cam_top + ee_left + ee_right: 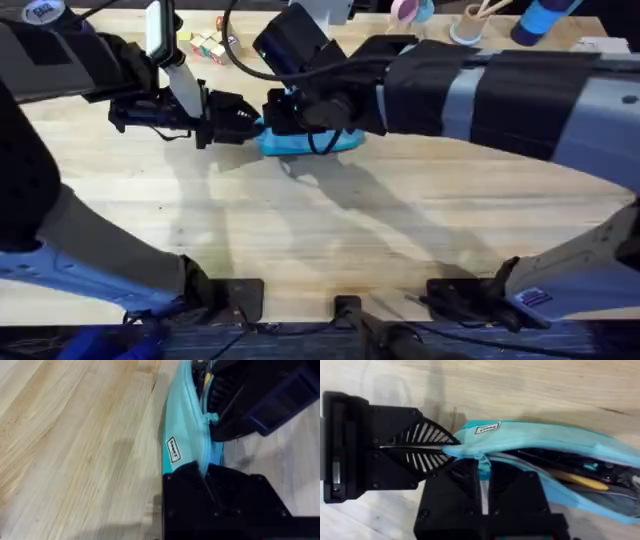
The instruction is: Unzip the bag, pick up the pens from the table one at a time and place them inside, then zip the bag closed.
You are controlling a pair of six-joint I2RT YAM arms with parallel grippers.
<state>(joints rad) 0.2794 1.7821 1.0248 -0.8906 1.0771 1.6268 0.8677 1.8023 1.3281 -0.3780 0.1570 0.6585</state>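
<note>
The bag [300,143] lies on the table [330,230], in its far half and a little left of the middle, with both grippers at its left end. The left gripper [240,122] comes to it from the left side and its jaws are closed on the end of the bag, pinching the light-blue fabric. In the right wrist view the left gripper [442,449] shows with its fingers pressed flat together on that corner. The right gripper [290,110] is at the top edge of the bag, near the same end, and its jaws are closed on the small teal pull tab [482,462] of the zip. The zip is open along most of the bag, and inside the opening dark pens [560,460] and something yellow can be seen.
</note>
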